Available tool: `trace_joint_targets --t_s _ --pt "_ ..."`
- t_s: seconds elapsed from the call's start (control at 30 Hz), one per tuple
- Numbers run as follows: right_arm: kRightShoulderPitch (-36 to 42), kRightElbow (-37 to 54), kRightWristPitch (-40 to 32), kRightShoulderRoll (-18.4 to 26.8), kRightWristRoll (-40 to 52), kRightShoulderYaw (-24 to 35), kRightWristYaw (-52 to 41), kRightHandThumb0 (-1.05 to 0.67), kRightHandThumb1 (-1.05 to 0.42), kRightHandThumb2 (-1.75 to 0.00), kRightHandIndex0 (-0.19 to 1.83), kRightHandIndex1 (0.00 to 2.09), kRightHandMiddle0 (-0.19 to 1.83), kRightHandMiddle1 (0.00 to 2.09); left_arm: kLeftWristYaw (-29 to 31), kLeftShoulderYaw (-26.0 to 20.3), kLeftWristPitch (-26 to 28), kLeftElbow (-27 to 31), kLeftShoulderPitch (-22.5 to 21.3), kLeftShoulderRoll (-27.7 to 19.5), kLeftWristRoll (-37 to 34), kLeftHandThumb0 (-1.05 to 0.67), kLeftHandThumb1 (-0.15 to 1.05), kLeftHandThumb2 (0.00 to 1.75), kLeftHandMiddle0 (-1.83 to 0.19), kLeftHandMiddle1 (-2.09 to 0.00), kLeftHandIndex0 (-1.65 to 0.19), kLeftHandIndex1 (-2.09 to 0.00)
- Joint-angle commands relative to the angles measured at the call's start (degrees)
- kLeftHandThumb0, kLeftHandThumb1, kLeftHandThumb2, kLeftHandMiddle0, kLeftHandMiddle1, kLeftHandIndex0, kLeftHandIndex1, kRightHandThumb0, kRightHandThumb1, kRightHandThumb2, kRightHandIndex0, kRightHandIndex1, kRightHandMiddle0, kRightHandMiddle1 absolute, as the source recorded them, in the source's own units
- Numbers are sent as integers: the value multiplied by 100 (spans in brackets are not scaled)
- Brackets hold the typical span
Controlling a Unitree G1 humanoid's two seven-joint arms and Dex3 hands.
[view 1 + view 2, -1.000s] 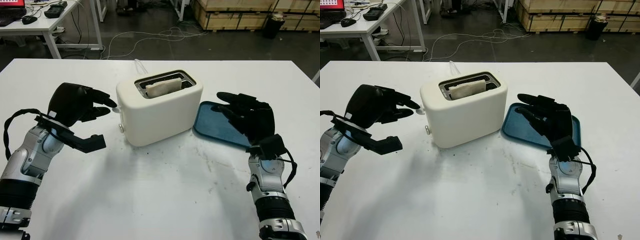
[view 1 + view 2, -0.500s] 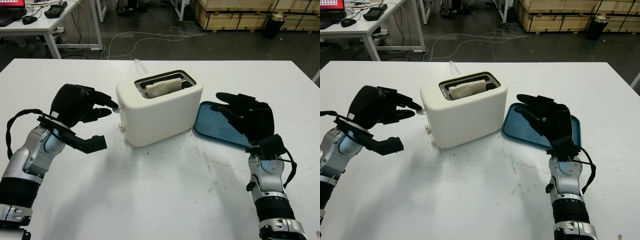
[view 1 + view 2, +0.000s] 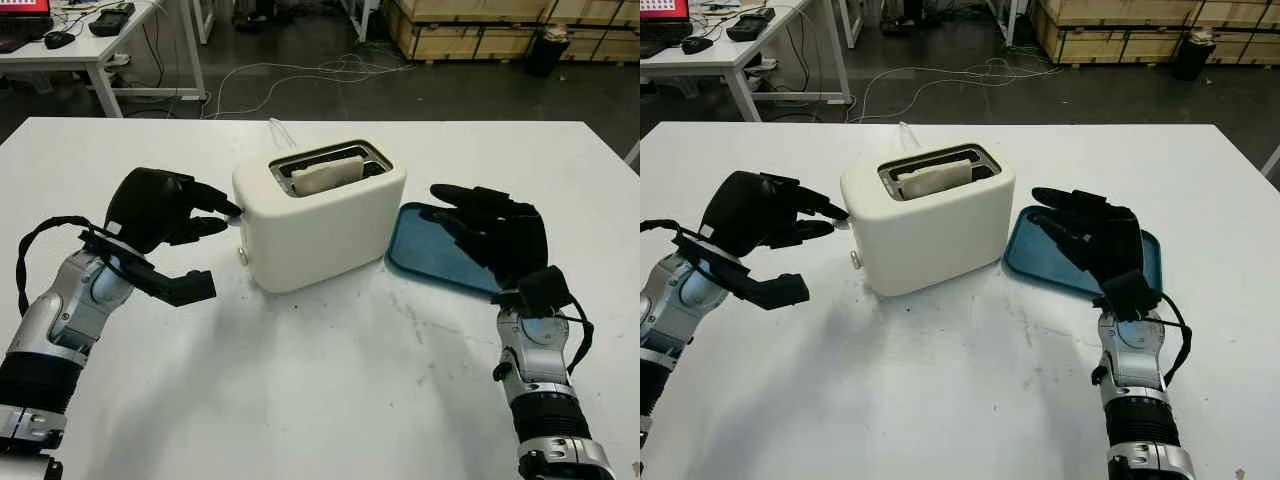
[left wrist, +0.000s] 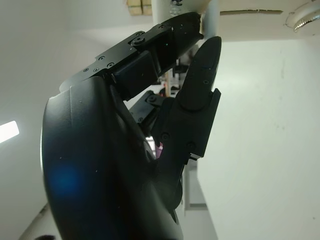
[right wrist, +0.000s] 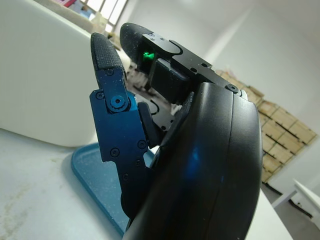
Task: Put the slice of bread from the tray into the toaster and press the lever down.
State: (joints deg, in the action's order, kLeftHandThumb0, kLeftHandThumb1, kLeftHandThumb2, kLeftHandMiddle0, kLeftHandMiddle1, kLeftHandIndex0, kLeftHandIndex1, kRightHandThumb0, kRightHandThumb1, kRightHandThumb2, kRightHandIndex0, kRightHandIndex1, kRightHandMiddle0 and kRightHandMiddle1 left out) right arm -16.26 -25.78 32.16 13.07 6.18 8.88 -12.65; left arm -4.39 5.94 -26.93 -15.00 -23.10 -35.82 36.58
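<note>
The slice of bread stands in the slot of the toaster, its top edge level with the slot rim; the part below the rim is hidden. The cream toaster sits at the middle of the white counter.

The lever is on the toaster's left end face. In the head views the fingertips of the left hand reach that spot and cover most of it, so actual contact cannot be confirmed. The left hand holds nothing; two fingers extend toward the toaster and the wrist camera hangs below, apart from them. The left wrist view shows these fingers close against the toaster's pale wall.

The blue tray lies on the counter just right of the toaster. The right hand hovers over the tray, open, hiding the tray's middle. The right wrist view shows the tray's rim beside the toaster's wall.
</note>
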Motion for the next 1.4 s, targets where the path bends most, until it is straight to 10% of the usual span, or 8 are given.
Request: trace_joint_targets --t_s 0.0,1.37 --pt "-9 61 -14 24 48 30 -17 -48 -92 0 108 26 108 0 90 90 -49 -121 -119 -101 27 -24 84 0 -95 -154 -124 -9" --pt "9 103 -97 32 14 94 -44 -49 -92 0 110 17 107 0 973 1203 -791 -792 -1538 -631 651 -36 75 0 -107 -141 -141 -12"
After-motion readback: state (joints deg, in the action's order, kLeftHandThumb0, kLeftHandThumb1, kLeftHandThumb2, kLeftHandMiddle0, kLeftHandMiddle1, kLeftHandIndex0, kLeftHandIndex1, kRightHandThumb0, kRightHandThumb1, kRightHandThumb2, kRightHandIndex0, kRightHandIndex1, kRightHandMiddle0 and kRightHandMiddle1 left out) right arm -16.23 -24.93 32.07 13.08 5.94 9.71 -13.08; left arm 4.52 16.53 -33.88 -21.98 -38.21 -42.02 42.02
